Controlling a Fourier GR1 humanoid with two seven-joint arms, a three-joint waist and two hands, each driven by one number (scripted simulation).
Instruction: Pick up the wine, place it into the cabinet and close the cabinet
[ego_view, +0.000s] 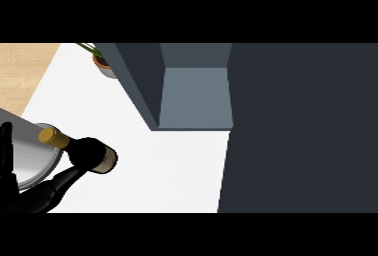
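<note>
**Wine low on the left, open cabinet up and to the right**

Low in the left of the frame: the wine bottle (87, 152), dark, with a gold cap. Standing straight, not tipped over. Cap end toward the upper left, wide end with its pale label toward the lower right. Cap shown over the edge of a round grey plate (29, 162); touching it or above it, hard to say.

Right by the bottle, in the lower left corner: the left hand (33, 197), black, reaching up toward the wide end. Touching the bottle, it seems. Gripping it or just beside it? Cannot tell from here. No right hand anywhere in the frame, so plainly the left one is nearer.

Up and to the right of the bottle, top middle of the frame: the cabinet (196, 95), open, with a bare grey-blue floor inside. Well apart from the bottle, with white counter (170, 165) between. Filling the right side: a big dark panel (295, 125), likely the cabinet door, swung out.

Best guess for the coming move: up and to the right, across the counter, into the gap. Wide end facing down on the counter, not that way. Worth watching the dark left wall of the cabinet on the way in. Door not yet closed.

Small plant pot (102, 62) at the upper left, out of the way.
</note>
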